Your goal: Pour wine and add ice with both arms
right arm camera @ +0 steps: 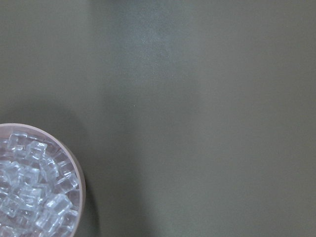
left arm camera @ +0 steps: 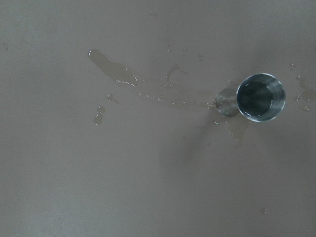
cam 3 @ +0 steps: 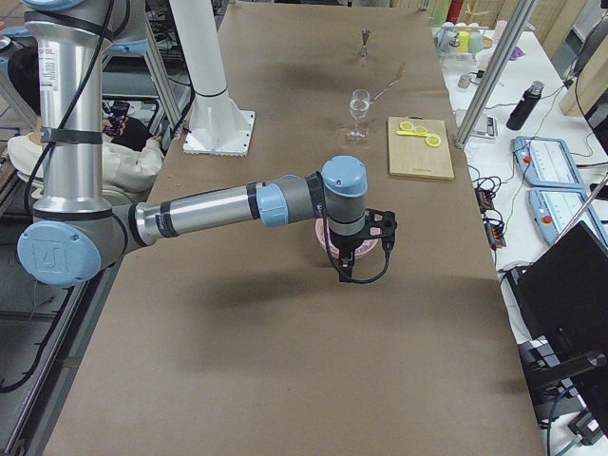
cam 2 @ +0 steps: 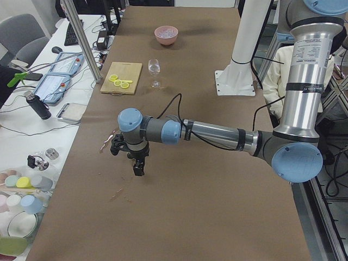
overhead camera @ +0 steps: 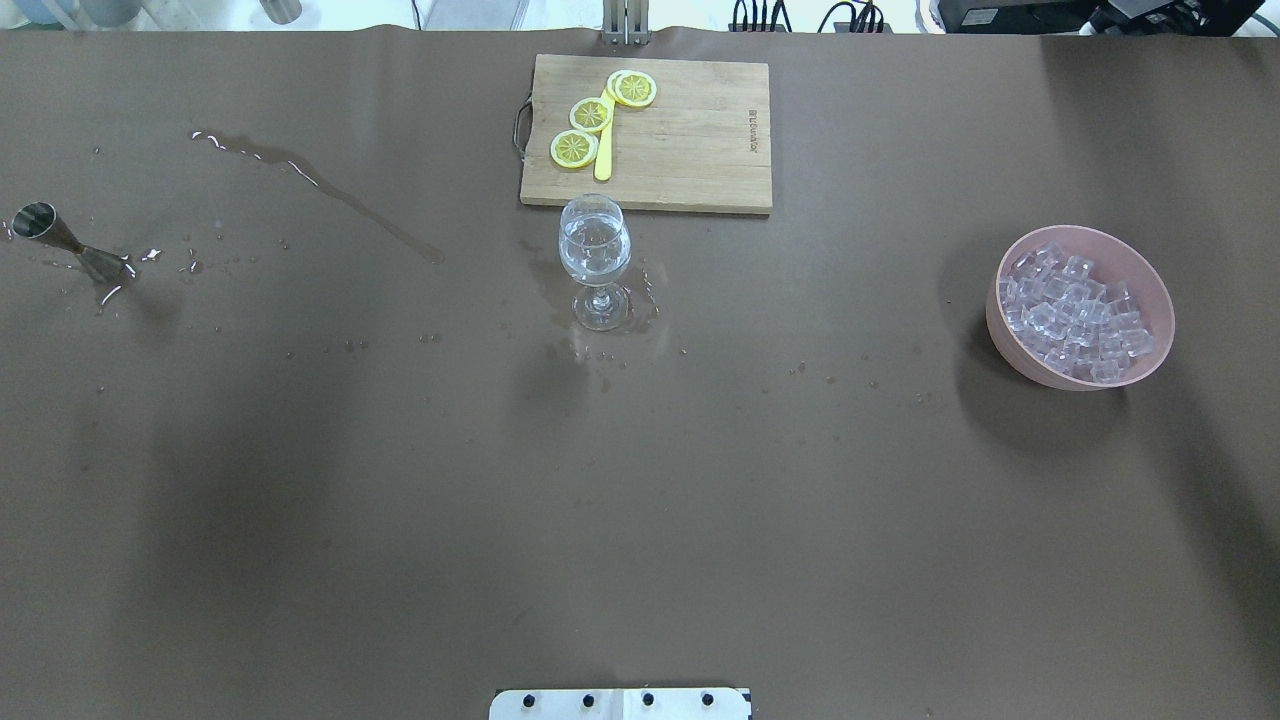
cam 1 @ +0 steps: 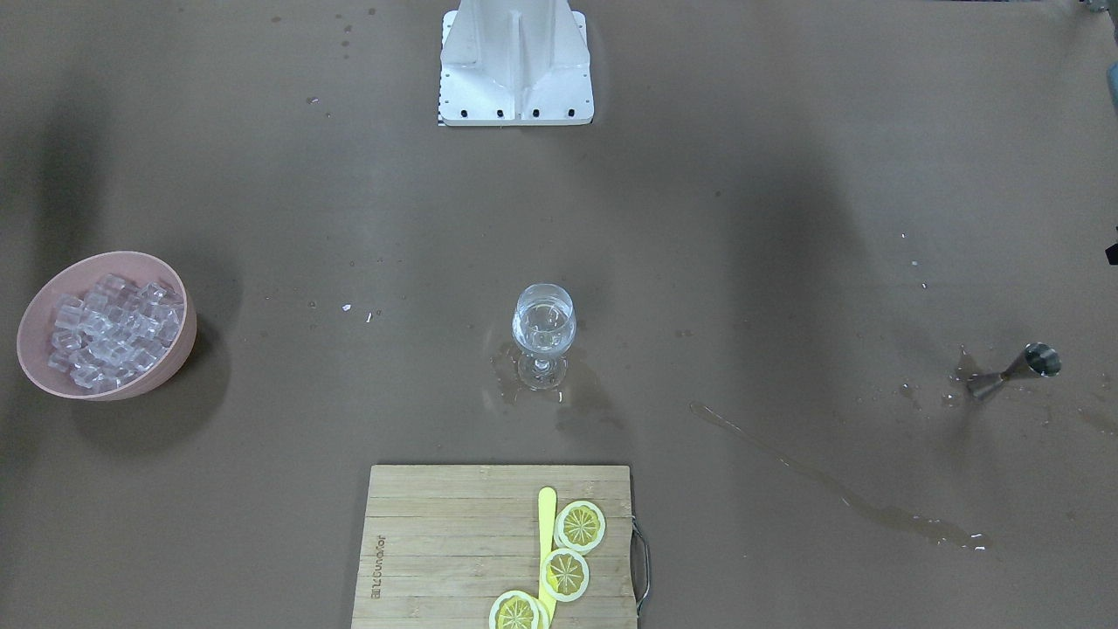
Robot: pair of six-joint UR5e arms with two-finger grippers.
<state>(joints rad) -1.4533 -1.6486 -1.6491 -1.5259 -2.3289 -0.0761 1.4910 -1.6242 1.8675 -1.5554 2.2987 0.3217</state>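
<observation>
Though aloft, right hand [cam 3: 346, 274] near the ice [overhead camera: 1072, 316]

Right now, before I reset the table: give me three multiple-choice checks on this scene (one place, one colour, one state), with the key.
1. Where does the bowl of ice stand?
A) the table's end on the robot's left
B) the table's end on the robot's right
C) dead centre

2. What colour is the bowl?
A) pink
B) blue
C) white

3. The wine glass is:
A) lying on its side
B) upside down
C) upright, with wine in it

Key: 1 B, it sits far right in the overhead view. 2 A, its wall and rim are pink. 3 C, it stands on its foot with clear liquid in it.
</observation>
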